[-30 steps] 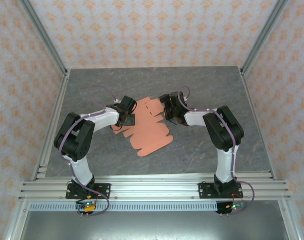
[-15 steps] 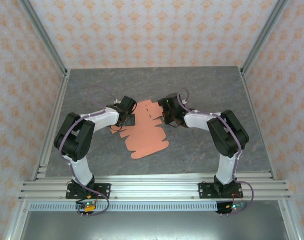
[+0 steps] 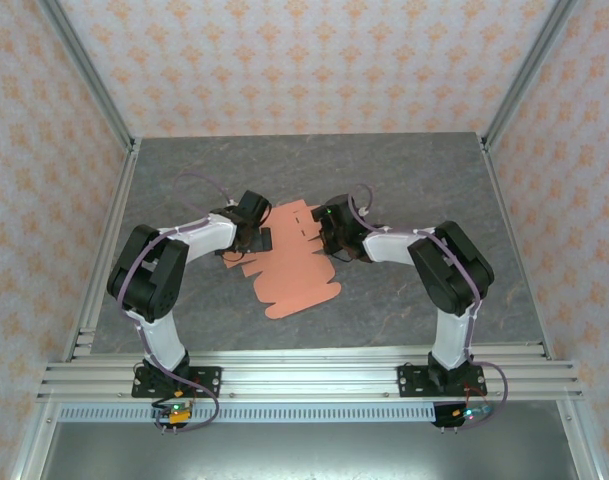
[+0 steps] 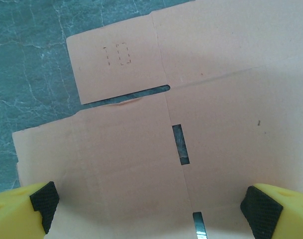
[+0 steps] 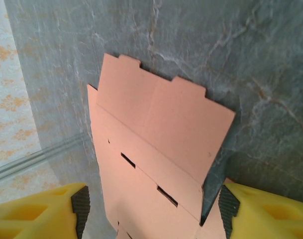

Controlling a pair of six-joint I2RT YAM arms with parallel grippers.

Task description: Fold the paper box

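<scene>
The paper box [image 3: 296, 275] is a flat salmon-orange die-cut sheet lying mid-table between both arms. My left gripper [image 3: 257, 239] is at the sheet's left edge. In the left wrist view the sheet [image 4: 216, 74] lies spread under the left gripper [image 4: 151, 206], which is open, its black pads [image 4: 41, 199] far apart and above the card. My right gripper [image 3: 330, 236] hovers over the sheet's far right part. In the right wrist view a notched flap of the sheet [image 5: 156, 124] is tilted up along a crease, and the right gripper [image 5: 153, 206] straddles that panel, open, pads [image 5: 80, 203] apart from the card.
The grey marbled table [image 3: 414, 170] is framed by aluminium rails, with patterned walls on three sides. Slots and crease lines cut through the sheet [image 4: 180, 144]. Bare tabletop extends behind and to the right of the sheet.
The right gripper has slid slightly toward my base and its jaws have narrowed a little. The sheet has shifted slightly left. The left gripper has stayed put.
</scene>
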